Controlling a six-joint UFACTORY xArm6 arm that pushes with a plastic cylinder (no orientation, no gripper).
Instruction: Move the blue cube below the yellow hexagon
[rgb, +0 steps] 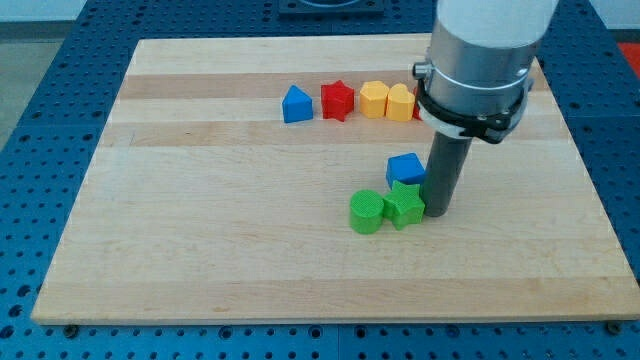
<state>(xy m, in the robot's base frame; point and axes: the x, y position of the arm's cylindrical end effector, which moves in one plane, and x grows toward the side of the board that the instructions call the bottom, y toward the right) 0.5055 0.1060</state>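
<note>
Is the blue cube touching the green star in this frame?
Cannot tell. In the camera view the blue cube sits directly above the green star with no board visible between them, but overlap from this angle could hide a gap.

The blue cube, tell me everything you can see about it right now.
The blue cube is a small, solid-looking block, plain blue with a matte, plastic-like finish. It sits flat on the wooden board, right of centre, turned slightly so one corner faces the view's bottom. The green star lies directly below it, apparently touching. My tip stands just to its right, the rod close against its right edge. The yellow hexagon is above, apart.
</note>
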